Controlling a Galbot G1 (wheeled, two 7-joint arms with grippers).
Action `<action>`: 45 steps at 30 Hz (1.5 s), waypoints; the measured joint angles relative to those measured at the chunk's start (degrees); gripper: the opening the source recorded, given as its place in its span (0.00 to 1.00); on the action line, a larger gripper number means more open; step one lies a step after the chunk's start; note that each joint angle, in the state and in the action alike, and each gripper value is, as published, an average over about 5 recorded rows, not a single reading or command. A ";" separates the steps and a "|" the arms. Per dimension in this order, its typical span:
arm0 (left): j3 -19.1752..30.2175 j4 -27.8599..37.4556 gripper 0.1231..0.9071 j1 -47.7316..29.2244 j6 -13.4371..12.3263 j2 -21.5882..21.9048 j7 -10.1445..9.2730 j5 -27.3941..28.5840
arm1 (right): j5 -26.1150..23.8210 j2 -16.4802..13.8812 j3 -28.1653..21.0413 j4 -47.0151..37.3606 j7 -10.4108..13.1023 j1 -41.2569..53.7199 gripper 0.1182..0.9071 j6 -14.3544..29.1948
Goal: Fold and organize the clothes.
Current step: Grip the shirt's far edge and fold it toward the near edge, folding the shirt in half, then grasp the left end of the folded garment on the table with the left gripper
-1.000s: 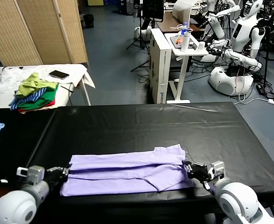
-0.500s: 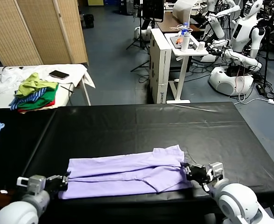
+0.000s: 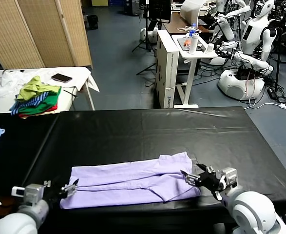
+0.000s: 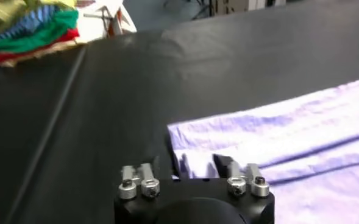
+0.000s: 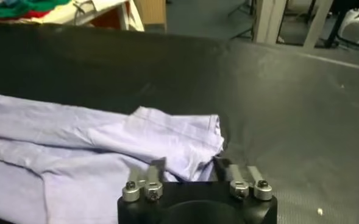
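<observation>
Lavender T-shirt (image 3: 133, 183) lies folded lengthwise on black bench (image 3: 147, 131); left pincer (image 3: 70, 187) and right pincer (image 3: 191, 177) both apart at its ends.

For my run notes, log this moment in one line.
shirt: folded lengthwise on black table | left gripper: open at its left end | right gripper: open at its right end

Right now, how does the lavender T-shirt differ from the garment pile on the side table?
The lavender T-shirt lies spread flat in a long folded strip; the garment pile is heaped and rumpled. The T-shirt is one plain colour; the pile mixes green, blue-striped and red. The T-shirt sits on the black table between the open left gripper and open right gripper; the pile is far from both. Neither is held.
</observation>
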 joint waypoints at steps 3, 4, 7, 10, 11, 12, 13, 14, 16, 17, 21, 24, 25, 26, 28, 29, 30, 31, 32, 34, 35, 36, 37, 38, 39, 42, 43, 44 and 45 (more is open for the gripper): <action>0.90 2.08 1.00 -2.81 -1.73 -0.01 0.14 -2.40 | -0.23 1.83 -1.19 -2.46 1.06 1.99 1.00 0.99; 1.26 2.91 1.00 -3.76 -2.21 -0.07 0.25 -3.15 | -0.31 2.39 -1.52 -3.24 1.43 2.56 1.00 1.18; 2.25 5.34 1.00 -6.10 -3.26 -0.42 0.81 -4.76 | -0.58 4.10 -2.55 -5.63 2.29 4.20 1.00 1.41; 3.17 7.53 1.00 -7.73 -3.79 -0.98 1.28 -5.24 | -1.13 5.74 -3.51 -7.83 2.52 5.61 0.95 1.47; 3.46 8.21 1.00 -8.14 -3.85 -1.14 1.32 -5.26 | -1.35 6.23 -3.73 -8.47 2.52 5.98 0.93 1.50; 3.72 8.84 1.00 -8.48 -3.87 -1.27 1.33 -5.26 | -1.55 6.68 -3.90 -9.06 2.50 6.30 0.91 1.55; 3.94 9.42 1.00 -8.75 -3.89 -1.36 1.33 -5.23 | -1.73 7.10 -4.01 -9.66 2.47 6.58 0.90 1.61; 4.12 9.91 1.00 -8.94 -3.90 -1.41 1.33 -5.21 | -1.87 7.47 -4.08 -10.20 2.43 6.81 0.88 1.67; 4.33 10.69 1.00 -9.18 -3.91 -1.44 1.33 -5.13 | -2.08 8.04 -4.21 -11.16 2.31 7.16 0.87 1.77; 4.39 11.00 1.00 -9.26 -3.91 -1.44 1.33 -5.09 | -2.16 8.27 -4.28 -11.58 2.24 7.29 0.86 1.80; 4.51 11.92 0.99 -9.37 -3.94 -1.44 1.34 -4.88 | -2.54 8.87 -4.58 -12.45 1.94 7.48 0.81 1.90; 4.53 12.29 0.91 -9.35 -4.04 -1.45 1.39 -4.81 | -3.26 9.22 -4.69 -12.67 1.61 7.32 0.63 2.29; 4.53 12.35 0.86 -9.35 -4.10 -1.45 1.43 -4.83 | -3.58 9.35 -4.70 -12.71 1.49 7.22 0.54 2.50; 4.55 12.38 0.80 -9.35 -4.16 -1.45 1.49 -4.87 | -3.87 9.47 -4.71 -12.75 1.40 7.12 0.47 2.71; 4.65 12.40 0.64 -9.36 -4.30 -1.44 1.70 -4.95 | -4.48 9.78 -4.70 -12.81 1.30 6.85 0.30 3.19; 4.77 12.40 0.56 -9.38 -4.38 -1.43 1.84 -4.95 | -4.74 9.94 -4.67 -12.82 1.31 6.70 0.23 3.41; 4.91 12.39 0.47 -9.39 -4.45 -1.41 2.00 -4.87 | -5.03 10.12 -4.60 -12.82 1.38 6.52 0.17 3.65; 5.08 12.40 0.40 -9.43 -4.54 -1.38 2.19 -4.69 | -5.38 10.31 -4.49 -12.79 1.51 6.32 0.10 3.95; 5.28 12.42 0.32 -9.48 -4.63 -1.36 2.38 -4.42 | -5.81 10.50 -4.35 -12.71 1.69 6.11 0.06 4.25; 5.72 12.52 0.15 -9.68 -4.89 -1.34 2.84 -3.65 | -7.01 10.95 -3.93 -12.37 2.39 5.61 0.03 4.84; 5.98 12.61 0.11 -9.84 -5.04 -1.33 3.08 -3.24 | -7.69 11.23 -3.67 -12.10 2.86 5.31 0.03 5.04; 6.26 12.71 0.07 -10.01 -5.17 -1.33 3.32 -2.86 | -8.37 11.55 -3.38 -11.78 3.37 4.99 0.03 5.16; 6.54 12.84 0.05 -10.23 -5.31 -1.33 3.53 -2.53 | -9.00 11.93 -3.03 -11.42 3.86 4.64 0.03 5.21; 6.86 13.01 0.05 -10.50 -5.43 -1.32 3.69 -2.26 | -9.52 12.33 -2.65 -11.04 4.25 4.29 0.03 5.20; 7.18 13.21 0.05 -10.79 -5.53 -1.31 3.79 -2.06 | -9.96 12.81 -2.21 -10.62 4.54 3.89 0.03 5.18; 8.26 14.01 0.04 -11.98 -5.70 -1.26 3.89 -1.75 | -10.97 14.35 -0.87 -9.32 4.81 2.58 0.03 5.14; 8.64 14.29 0.04 -12.48 -5.72 -1.23 3.89 -1.70 | -11.27 14.87 -0.50 -8.88 4.84 2.11 0.03 5.14; 9.05 14.61 0.04 -13.05 -5.73 -1.18 3.89 -1.68 | -11.56 15.34 -0.19 -8.48 4.86 1.66 0.03 5.13; 9.46 14.91 0.04 -13.64 -5.75 -1.12 3.92 -1.66 | -11.86 15.77 0.09 -8.11 4.88 1.24 0.03 5.13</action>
